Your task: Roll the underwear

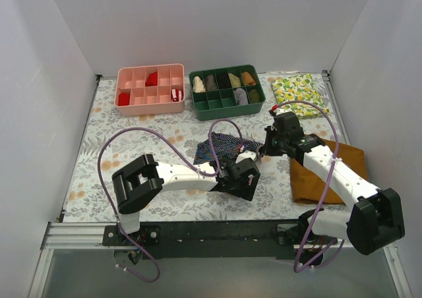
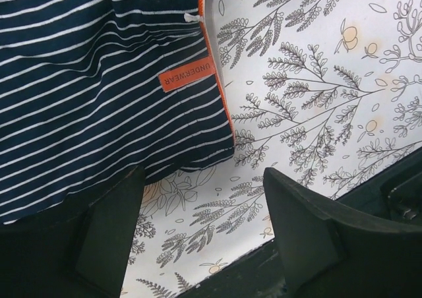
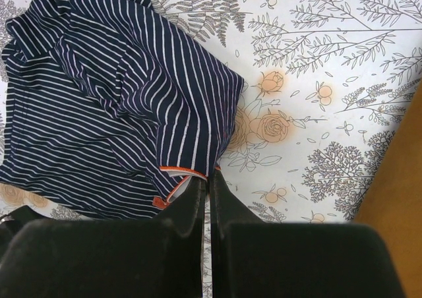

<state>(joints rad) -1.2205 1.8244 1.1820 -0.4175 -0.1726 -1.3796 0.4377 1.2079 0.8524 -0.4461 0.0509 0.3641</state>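
The underwear (image 1: 221,146), dark navy with thin stripes and an orange hem, lies crumpled on the floral table cover in the middle. My left gripper (image 1: 242,178) is open at its near right edge. In the left wrist view the open fingers (image 2: 203,179) straddle bare cover just below the cloth (image 2: 99,80), which carries an orange label. My right gripper (image 1: 262,148) is at the cloth's right corner. In the right wrist view its jaws (image 3: 206,179) are shut on the orange hem of the underwear (image 3: 119,100).
A pink compartment tray (image 1: 150,68) and a green tray (image 1: 226,70) with rolled items stand at the back. A lemon-print cloth (image 1: 298,95) lies back right. A mustard-brown cloth (image 1: 326,173) lies under the right arm, also in the right wrist view (image 3: 395,179). Purple cables loop over the table.
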